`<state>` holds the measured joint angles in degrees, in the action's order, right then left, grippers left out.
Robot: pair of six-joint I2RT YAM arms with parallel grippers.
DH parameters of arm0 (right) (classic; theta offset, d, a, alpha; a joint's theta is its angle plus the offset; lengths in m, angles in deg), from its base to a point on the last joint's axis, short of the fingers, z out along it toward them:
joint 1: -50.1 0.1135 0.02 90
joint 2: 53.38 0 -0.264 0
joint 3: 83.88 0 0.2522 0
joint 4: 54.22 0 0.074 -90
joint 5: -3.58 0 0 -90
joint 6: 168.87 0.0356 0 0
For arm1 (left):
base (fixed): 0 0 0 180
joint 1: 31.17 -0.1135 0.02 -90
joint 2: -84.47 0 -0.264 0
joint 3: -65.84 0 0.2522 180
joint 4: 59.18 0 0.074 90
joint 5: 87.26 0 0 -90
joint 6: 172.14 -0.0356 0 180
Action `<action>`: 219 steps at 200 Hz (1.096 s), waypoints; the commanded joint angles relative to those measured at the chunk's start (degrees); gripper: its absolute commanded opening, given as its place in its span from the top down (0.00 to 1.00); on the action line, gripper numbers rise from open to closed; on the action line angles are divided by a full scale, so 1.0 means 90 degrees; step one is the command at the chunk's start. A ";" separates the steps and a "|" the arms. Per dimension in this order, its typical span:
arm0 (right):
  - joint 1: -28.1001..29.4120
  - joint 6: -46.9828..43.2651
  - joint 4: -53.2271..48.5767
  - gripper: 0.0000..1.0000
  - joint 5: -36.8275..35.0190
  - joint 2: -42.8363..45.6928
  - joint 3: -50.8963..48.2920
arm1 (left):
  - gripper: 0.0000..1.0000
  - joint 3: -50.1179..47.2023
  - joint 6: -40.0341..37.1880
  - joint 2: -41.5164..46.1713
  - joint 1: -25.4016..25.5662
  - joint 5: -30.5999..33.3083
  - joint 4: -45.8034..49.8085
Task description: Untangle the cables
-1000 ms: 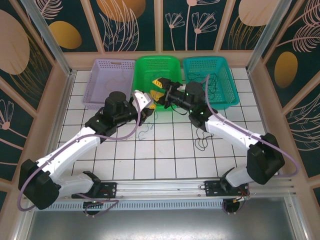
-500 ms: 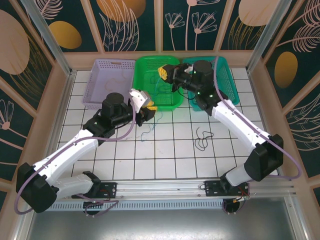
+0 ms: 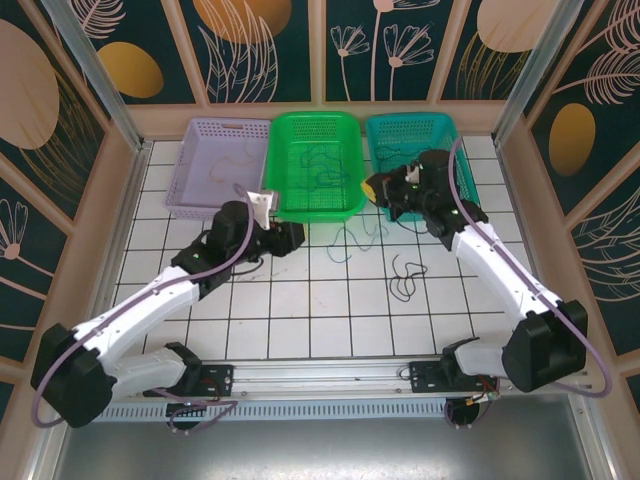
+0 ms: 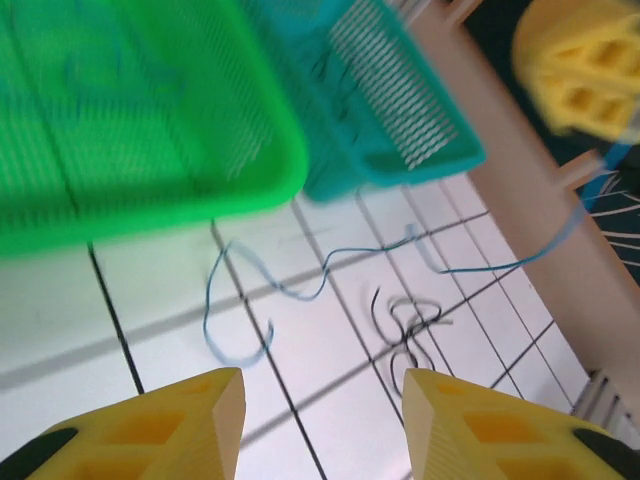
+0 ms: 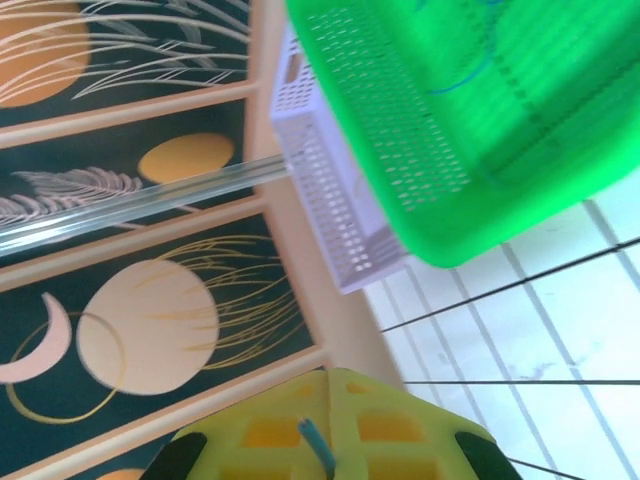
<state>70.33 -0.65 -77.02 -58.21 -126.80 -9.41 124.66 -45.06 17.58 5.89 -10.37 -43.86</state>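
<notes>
The right end effector (image 5: 320, 438) pinches a blue cable (image 4: 500, 264) trailing onto the table (image 3: 300, 310).

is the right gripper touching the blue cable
Touching. The right wrist view shows the blue cable clamped in the shut right gripper; in the left wrist view the cable hangs from that gripper.
</notes>
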 commanded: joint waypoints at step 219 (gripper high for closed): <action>-0.0266 -0.0829 -0.0707 1.00 0.0313 0.0278 0.0912 | 0.60 0.1829 0.0980 -0.4605 0.0643 0.0868 -0.0286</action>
<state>68.67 -8.41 -84.15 -56.79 -124.86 -0.95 138.71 -32.73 -22.05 11.03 -6.48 -49.96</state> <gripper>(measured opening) 0.057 0.399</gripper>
